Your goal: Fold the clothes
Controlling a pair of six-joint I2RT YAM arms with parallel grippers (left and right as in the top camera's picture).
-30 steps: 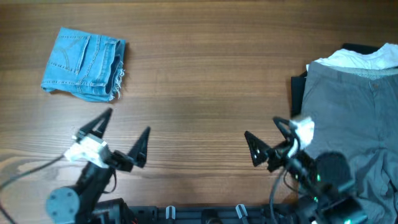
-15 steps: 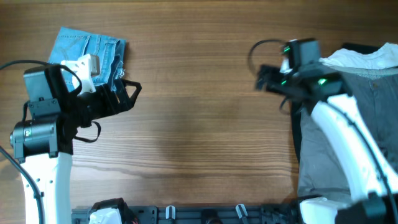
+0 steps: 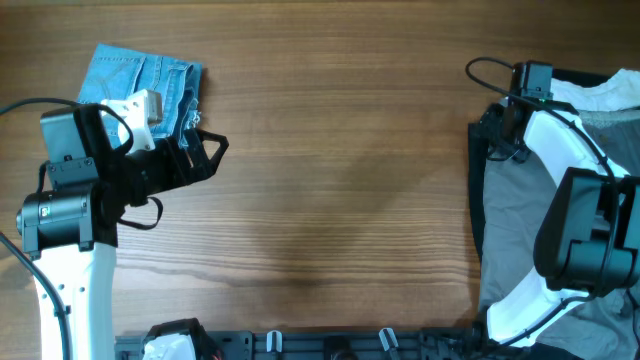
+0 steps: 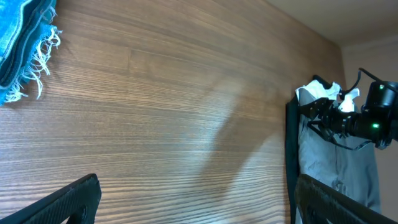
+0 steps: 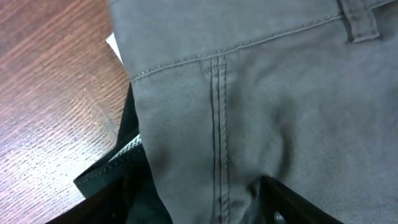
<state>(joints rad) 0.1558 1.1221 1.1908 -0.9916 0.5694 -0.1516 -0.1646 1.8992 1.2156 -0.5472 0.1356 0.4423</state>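
Two arms in view, both with jaws apart.

Left arm: rises from the near-left corner of the table (image 3: 340, 150), forearm upright along the left edge, wrist bent toward the centre. Left gripper (image 3: 212, 158) hangs over bare wood just beside the frayed hem of the denim shorts (image 3: 120, 70). In the left wrist view, the left gripper (image 4: 196, 183) has its fingers wide apart at the bottom corners with nothing between them but wood. The denim shorts (image 4: 22, 37) sit at the upper left.

Right arm: base at the near-right corner, white links reaching far along the right side, then folding back so the wrist points down. Right gripper (image 3: 498, 138) sits at the left edge of the clothing pile. In the right wrist view, the right gripper (image 5: 199, 202) is spread low over the cloth, not pinching it; contact cannot be judged.

Grey shorts (image 3: 505, 210) (image 4: 317, 162) (image 5: 249, 93) lie at the table's right side, on top of a black garment (image 3: 477, 200) (image 5: 106, 171) that shows along their left edge. White cloth (image 3: 610, 95) lies at the pile's far end.
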